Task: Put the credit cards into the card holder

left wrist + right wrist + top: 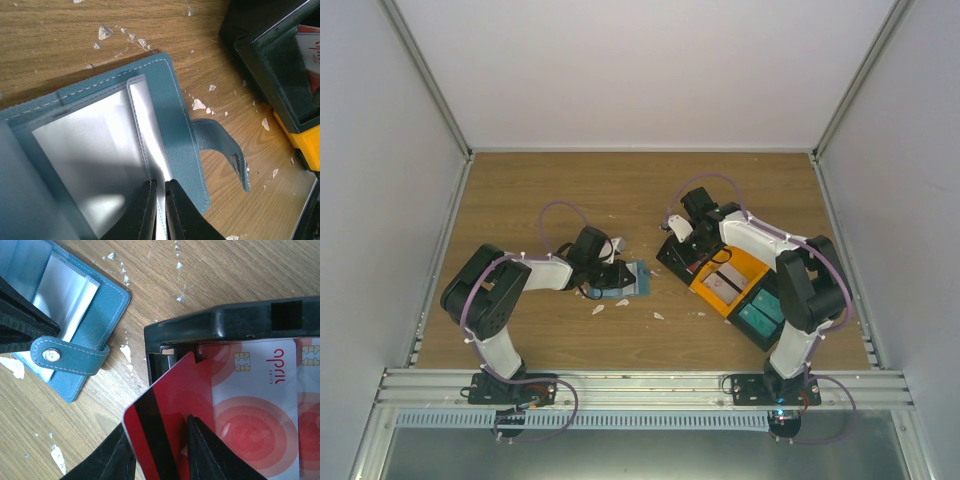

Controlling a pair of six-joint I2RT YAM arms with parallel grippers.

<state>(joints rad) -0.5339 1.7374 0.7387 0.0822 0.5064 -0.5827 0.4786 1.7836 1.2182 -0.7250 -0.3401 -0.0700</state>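
The blue card holder (628, 280) lies open on the wood, its clear sleeves showing in the left wrist view (175, 115). My left gripper (160, 184) is shut on the edge of one clear sleeve and reaches over the holder from the left in the top view (608, 275). My right gripper (157, 440) is closing on a credit card (160, 400), seen from its red back with a black stripe, tilted above the corner of the black bin (220, 322). More white and red credit cards (260, 405) lie in that bin. The card holder (102, 302) lies to its left.
An orange bin (752, 268) with cards in it and a teal-lined bin (765, 315) stand in a row with the black bin (672, 258). White scraps (598, 309) lie on the wood near the holder. Grey walls stand on three sides.
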